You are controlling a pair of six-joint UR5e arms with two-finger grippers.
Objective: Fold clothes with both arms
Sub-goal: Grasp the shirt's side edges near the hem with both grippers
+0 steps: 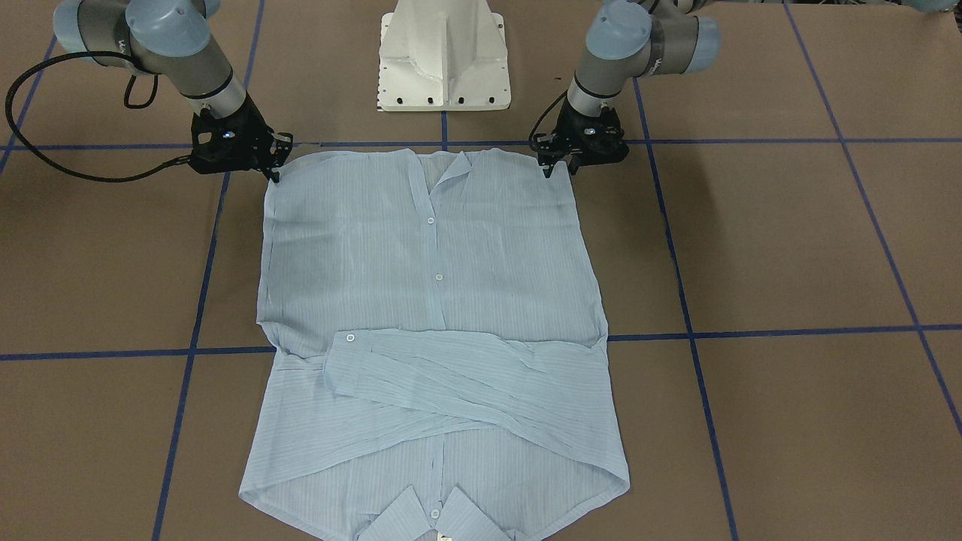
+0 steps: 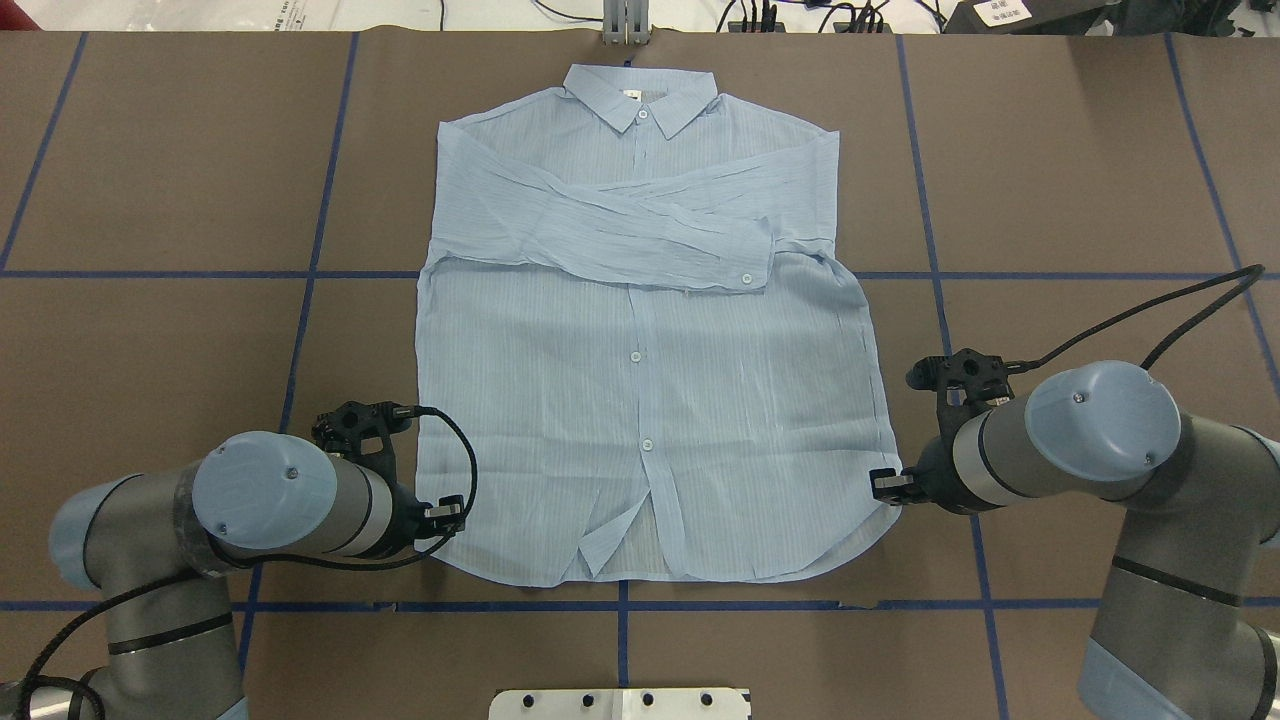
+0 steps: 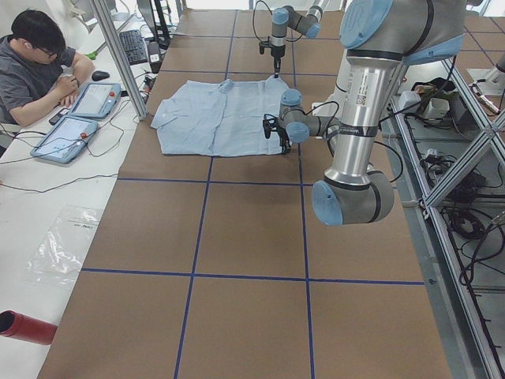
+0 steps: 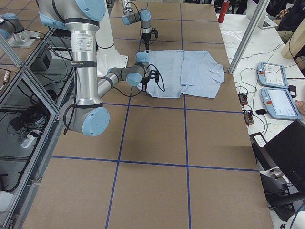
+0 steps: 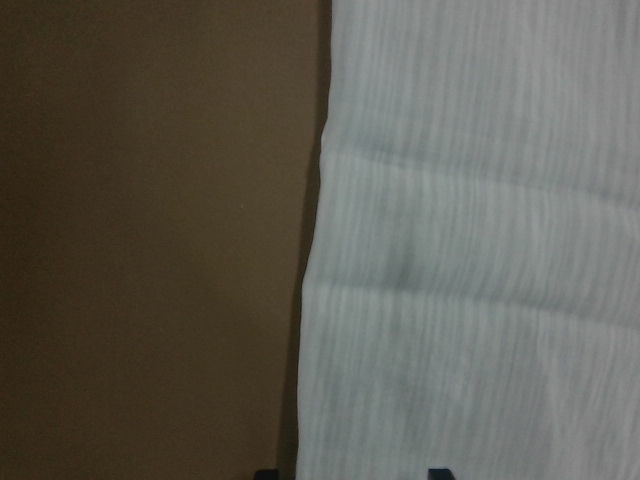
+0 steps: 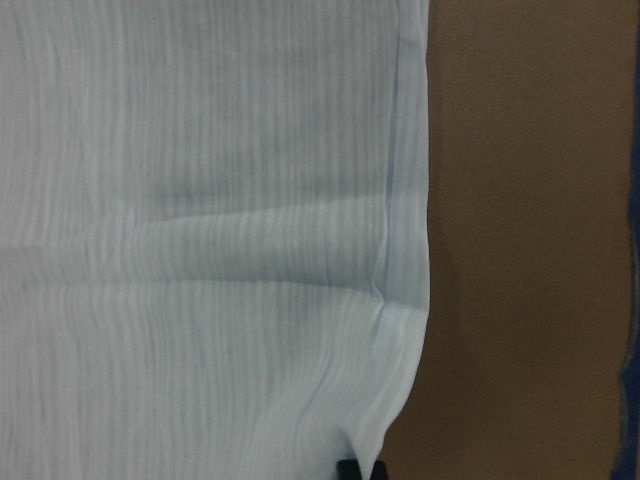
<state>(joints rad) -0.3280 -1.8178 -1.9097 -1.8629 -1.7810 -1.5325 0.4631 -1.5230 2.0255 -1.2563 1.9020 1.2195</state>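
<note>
Brown table [image 2: 160, 150], blue tape grid lines [image 2: 200, 273]. Overhead view: light-blue shirt [image 2: 650, 400] lying flat at frame centre, collar toward top edge, sleeves crossed over the chest. White pedestal base [image 2: 620, 704] at bottom-centre edge.

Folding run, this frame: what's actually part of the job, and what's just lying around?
In the job:
shirt
left gripper, at one hem corner
right gripper, at the other hem corner

Just around:
white pedestal base
control tablets on the side bench
red cylinder
plastic bag
operator
</note>
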